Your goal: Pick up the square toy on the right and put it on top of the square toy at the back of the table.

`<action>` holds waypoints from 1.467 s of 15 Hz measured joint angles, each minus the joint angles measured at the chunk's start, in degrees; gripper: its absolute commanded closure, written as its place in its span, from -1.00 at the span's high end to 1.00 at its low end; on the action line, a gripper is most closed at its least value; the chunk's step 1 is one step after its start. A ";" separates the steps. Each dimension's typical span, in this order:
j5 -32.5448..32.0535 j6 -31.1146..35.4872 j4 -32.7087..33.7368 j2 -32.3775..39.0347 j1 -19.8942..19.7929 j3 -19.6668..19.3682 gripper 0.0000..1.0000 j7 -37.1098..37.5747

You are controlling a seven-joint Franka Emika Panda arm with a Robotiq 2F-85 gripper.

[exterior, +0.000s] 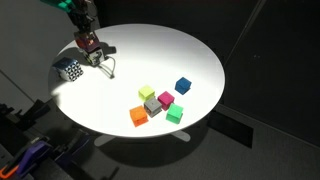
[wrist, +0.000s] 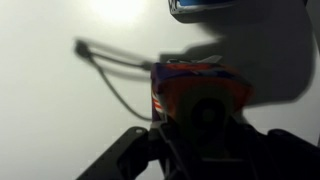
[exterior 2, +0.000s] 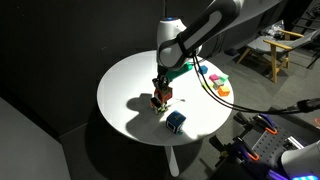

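Note:
My gripper is shut on an orange-red square toy and holds it low over the white round table. In the wrist view the toy sits between the dark jaws. A blue-and-white checkered square toy stands at the table's edge close beside the gripper; it also shows in an exterior view. A blue thing at the wrist view's top edge may be that toy; I cannot tell for certain.
A group of small cubes stands across the table: yellow-green, grey, orange, magenta, green, blue. A thin wire lies by the gripper. Chairs and clutter stand beyond the table.

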 measured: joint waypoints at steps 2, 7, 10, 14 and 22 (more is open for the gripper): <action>0.00 0.00 1.00 0.74 0.62 -0.13 -0.61 1.78; -0.02 0.00 3.05 2.46 1.76 -0.66 -0.61 4.35; -0.04 0.00 3.96 3.32 2.26 -1.23 -0.61 4.89; -0.13 0.07 4.67 4.17 2.83 -1.94 -0.61 5.31; -0.13 0.06 5.38 5.26 3.19 -2.16 0.42 5.54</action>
